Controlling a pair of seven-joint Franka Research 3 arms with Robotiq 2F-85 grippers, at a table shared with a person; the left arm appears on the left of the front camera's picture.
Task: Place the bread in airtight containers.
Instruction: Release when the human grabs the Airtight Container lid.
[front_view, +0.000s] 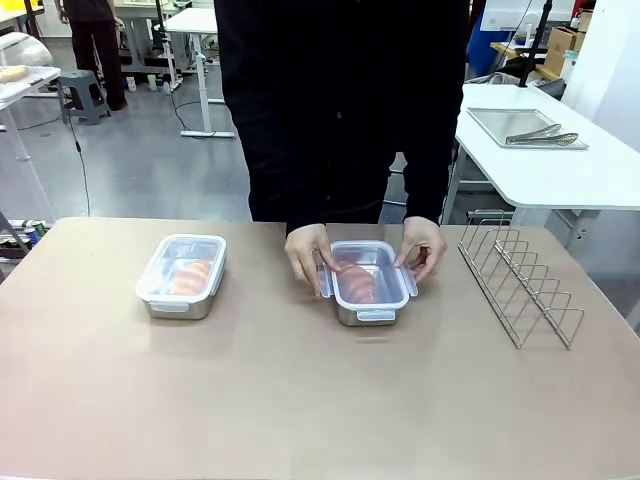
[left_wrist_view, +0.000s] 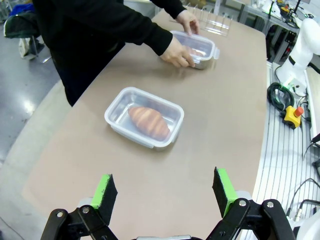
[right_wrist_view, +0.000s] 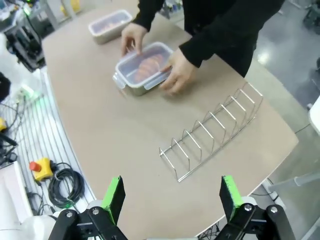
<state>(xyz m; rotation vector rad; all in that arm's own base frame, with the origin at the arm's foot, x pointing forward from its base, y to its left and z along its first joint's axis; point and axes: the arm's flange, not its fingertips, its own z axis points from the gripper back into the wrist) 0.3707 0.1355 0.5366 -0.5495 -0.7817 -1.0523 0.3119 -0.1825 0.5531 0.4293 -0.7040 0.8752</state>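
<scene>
Two steel airtight containers stand on the tan table, each with a clear lid on top and a croissant inside. The left container (front_view: 182, 276) (left_wrist_view: 144, 117) (right_wrist_view: 109, 25) holds one piece of bread (front_view: 188, 277) (left_wrist_view: 148, 121). A person's hands (front_view: 306, 256) press on the lid of the middle container (front_view: 366, 282) (left_wrist_view: 197, 48) (right_wrist_view: 144, 68), over the second bread (front_view: 357, 281) (right_wrist_view: 146, 69). My left gripper (left_wrist_view: 165, 194) hangs open above the near table edge, well short of the left container. My right gripper (right_wrist_view: 172, 197) is open too, above the table edge near the rack.
A wire rack (front_view: 517, 280) (right_wrist_view: 212, 131) stands on the right of the table. The person in black (front_view: 340, 110) stands at the far side. A side table (front_view: 545, 150) behind holds a flat tray with tongs. Cables and a yellow button box (right_wrist_view: 41, 169) lie beside the table.
</scene>
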